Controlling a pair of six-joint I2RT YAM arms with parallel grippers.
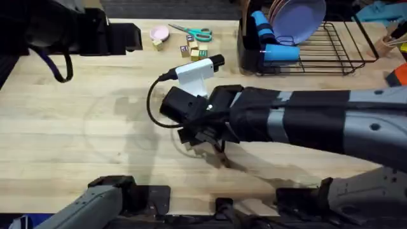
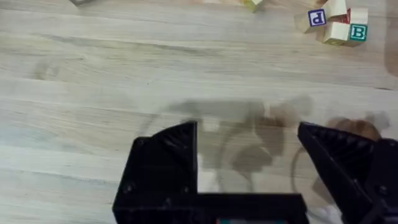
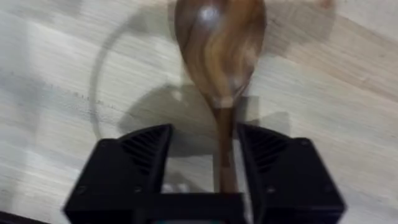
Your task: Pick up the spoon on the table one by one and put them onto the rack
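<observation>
Your right arm reaches across the middle of the table (image 1: 76, 127), its gripper (image 1: 202, 135) low over the planks near the front centre. Look through the right wrist camera: the spoon (image 3: 221, 46) lies right there, glossy brown bowl pointing away, slim handle running back between your two black fingers (image 3: 146, 152). The right gripper (image 3: 202, 149) stands fairly narrow around that handle, one finger on each side. The handle sits closer to one finger than the other, and I can't tell whether either pad is actually touching it yet. From overhead, a short brown stretch of the spoon (image 1: 221, 154) pokes out from under the gripper, down on the wood.

Your left arm reaches in at the upper left. In its own wrist view the left gripper (image 2: 249, 155) is spread wide, fingers (image 2: 165, 155) well apart with bare table between them, nothing held.

The rack (image 1: 331, 54) waits at the far right of the table, black wire with a solid black section at its left end, a lavender plate (image 1: 299, 19) and a blue cup (image 1: 280, 52) standing in it. Lettered wooden blocks (image 1: 194, 51) and teal-handled scissors (image 1: 194, 32) lie at the far middle, well apart from the spoon.
</observation>
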